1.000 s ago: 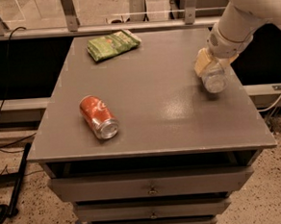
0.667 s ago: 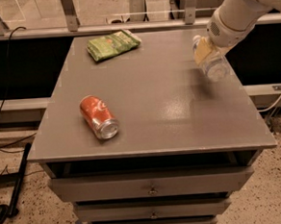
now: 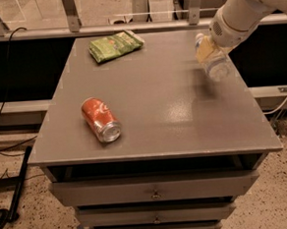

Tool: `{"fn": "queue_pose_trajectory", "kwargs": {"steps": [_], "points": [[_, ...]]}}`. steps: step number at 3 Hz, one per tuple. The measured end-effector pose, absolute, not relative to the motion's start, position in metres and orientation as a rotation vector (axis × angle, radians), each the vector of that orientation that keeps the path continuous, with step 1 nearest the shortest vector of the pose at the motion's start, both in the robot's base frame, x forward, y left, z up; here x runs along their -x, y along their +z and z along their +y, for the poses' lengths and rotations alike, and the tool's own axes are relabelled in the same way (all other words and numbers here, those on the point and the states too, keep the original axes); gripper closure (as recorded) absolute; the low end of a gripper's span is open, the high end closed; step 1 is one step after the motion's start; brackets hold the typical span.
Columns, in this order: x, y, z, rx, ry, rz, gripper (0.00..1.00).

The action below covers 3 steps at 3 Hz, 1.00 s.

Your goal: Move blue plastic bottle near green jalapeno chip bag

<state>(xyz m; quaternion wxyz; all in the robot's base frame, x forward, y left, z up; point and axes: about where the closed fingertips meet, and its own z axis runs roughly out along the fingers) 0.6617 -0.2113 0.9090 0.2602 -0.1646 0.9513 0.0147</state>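
The blue plastic bottle (image 3: 215,63), clear with a pale label, hangs tilted in the air above the right side of the grey table (image 3: 157,105), casting a shadow below it. My gripper (image 3: 207,50) comes in from the upper right and is shut on the bottle, its yellowish fingers (image 3: 203,47) around the upper part. The green jalapeno chip bag (image 3: 115,45) lies flat at the far left part of the table top, well to the left of the bottle and gripper.
A red-orange soda can (image 3: 100,119) lies on its side at the front left of the table. Drawers (image 3: 153,189) sit under the table top. A rail and metal posts (image 3: 70,13) run behind the table. Cables lie on the floor at left.
The gripper has lifted the bottle off the table surface and carried it upward and slightly toward the far edge. The can and chip bag have not moved.
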Motion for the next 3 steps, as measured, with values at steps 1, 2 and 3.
{"fn": "queue_pose_trajectory", "kwargs": {"steps": [1,2,3], "points": [[-0.694,0.915,-0.199,0.428,0.061,2.516,1.00],[-0.729,0.923,-0.185,0.417,0.100,2.464,1.00],[-0.763,0.925,-0.165,0.406,0.149,2.433,1.00]]}}
